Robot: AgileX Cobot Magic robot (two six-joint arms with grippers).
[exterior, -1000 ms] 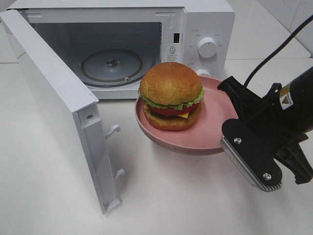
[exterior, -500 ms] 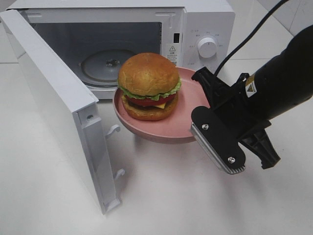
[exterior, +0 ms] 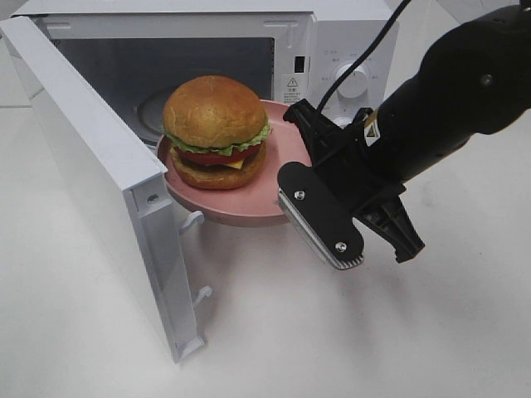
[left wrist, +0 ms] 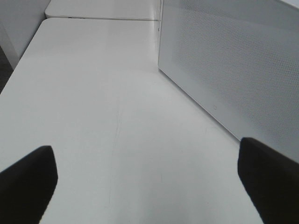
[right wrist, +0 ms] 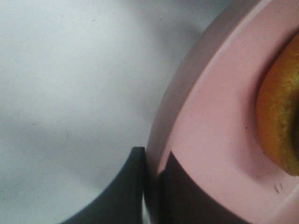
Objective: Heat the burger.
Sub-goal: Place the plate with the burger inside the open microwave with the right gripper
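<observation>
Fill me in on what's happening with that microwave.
The right gripper has its jaws shut on the rim of the pink plate and holds it in the air with the burger sitting on it. The plate is at the mouth of the microwave, whose door stands wide open, and it is not yet set down inside. The left gripper hangs open and empty over the table beside the door.

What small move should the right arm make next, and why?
Probably slide the pink plate straight into the open microwave: the right jaws grip its rim, the burger sits upright on it, and it hangs at the cavity mouth, not yet fully inside.
</observation>
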